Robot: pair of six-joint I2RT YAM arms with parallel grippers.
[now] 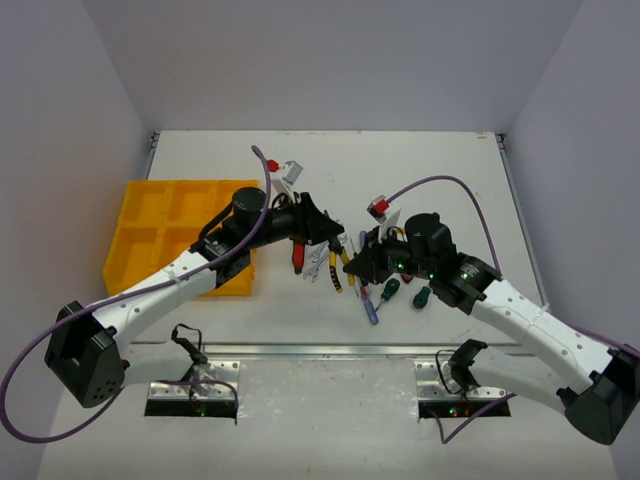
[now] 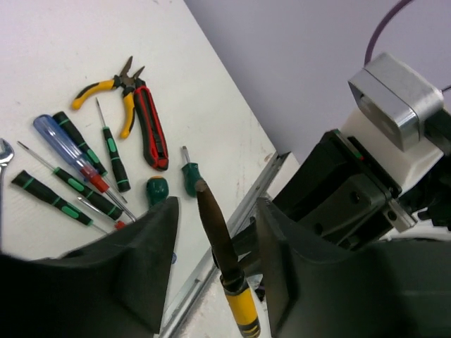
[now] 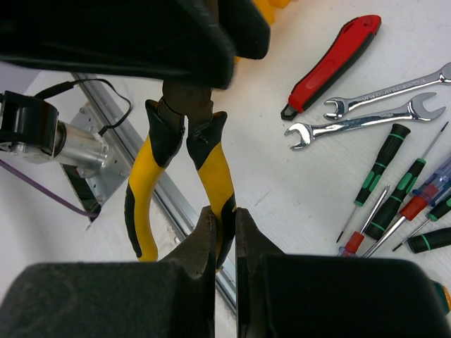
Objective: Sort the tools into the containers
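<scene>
**Yellow pliers pinched by one handle**

Rubbery yellow sleeve on one handle alone is clamped by the closed fingers of the right gripper (image 3: 224, 215), so the curved pliers (image 3: 211, 162) could be pivoted or dropped among the glossy wrenches (image 3: 373, 105) and ribbed screwdrivers (image 3: 384, 176). Beyond, the dull brown nose is straddled by the left gripper (image 2: 215, 204), fingers apart, seemingly without contact. Farther off, well apart, the hard plastic tray (image 1: 140, 225) is seen.

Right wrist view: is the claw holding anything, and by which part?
Yes: the right claw is shut on the yellow-handled pliers, pinching one handle near its end; the other handle is free.
</scene>
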